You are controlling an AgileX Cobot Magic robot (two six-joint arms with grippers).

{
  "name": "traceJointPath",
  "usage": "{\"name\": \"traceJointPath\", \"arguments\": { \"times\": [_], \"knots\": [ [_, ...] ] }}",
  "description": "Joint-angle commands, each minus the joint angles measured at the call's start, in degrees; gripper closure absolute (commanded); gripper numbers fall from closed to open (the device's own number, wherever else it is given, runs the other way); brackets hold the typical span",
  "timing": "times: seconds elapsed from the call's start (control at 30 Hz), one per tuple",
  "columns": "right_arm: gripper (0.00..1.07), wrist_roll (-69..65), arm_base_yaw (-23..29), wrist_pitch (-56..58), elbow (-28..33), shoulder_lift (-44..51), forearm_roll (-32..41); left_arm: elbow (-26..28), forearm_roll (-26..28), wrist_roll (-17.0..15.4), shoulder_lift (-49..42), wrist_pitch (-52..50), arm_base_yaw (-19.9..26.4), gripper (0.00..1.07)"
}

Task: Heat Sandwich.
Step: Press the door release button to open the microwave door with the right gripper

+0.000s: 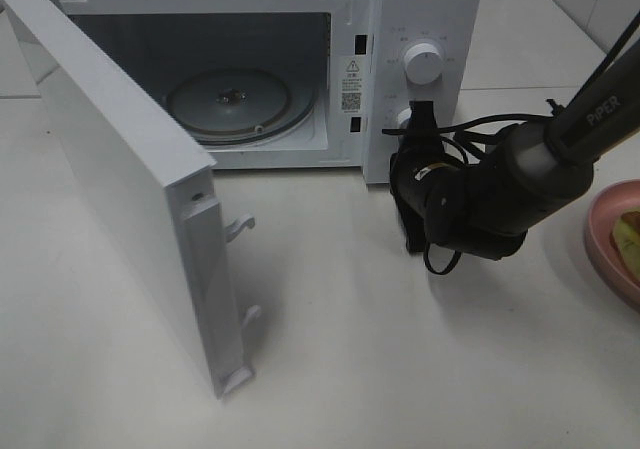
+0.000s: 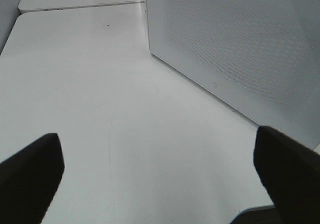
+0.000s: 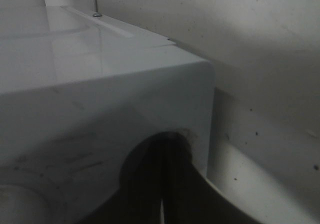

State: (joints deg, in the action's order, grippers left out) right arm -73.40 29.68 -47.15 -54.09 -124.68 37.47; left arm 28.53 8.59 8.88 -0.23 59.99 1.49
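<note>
Exterior high: black right tool [image 1: 419,117] closed beside glossy white boxy microwave [image 1: 450,19]; left tool [image 2: 160,176] wide.

Right wrist view. White microwave [image 3: 100,84] fills the frame close up: top face glossy, front face in shade, one rounded vertical corner. Right gripper [image 3: 162,144] dark, fingers [image 3: 142,189] pressed together with only a thin pale slit between them. Tips sit close against the front face near that corner; contact not resolvable. Rounded pale bulge [image 3: 20,204] on the front face beside them, blurred. Speckled off-white counter alongside.
</note>
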Motion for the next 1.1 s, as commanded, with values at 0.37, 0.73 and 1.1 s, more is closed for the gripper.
{"name": "traceJointPath", "arguments": {
  "times": [0.37, 0.73, 1.1],
  "knots": [
    [1.07, -4.2, -2.2, 0.3, 2.1, 5.1, -10.2, -0.1, 0.0, -0.4, -1.5, -0.5, -0.4, 0.09],
    [1.07, -8.2, -2.2, 9.1, 6.8, 9.3, -16.2, -0.1, 0.0, -0.4, -1.5, -0.5, -0.4, 0.09],
    [1.07, -4.9, -2.2, 16.5, 11.2, 15.7, -19.6, -0.1, 0.0, -0.4, -1.5, -0.5, -0.4, 0.09]
  ]
}}
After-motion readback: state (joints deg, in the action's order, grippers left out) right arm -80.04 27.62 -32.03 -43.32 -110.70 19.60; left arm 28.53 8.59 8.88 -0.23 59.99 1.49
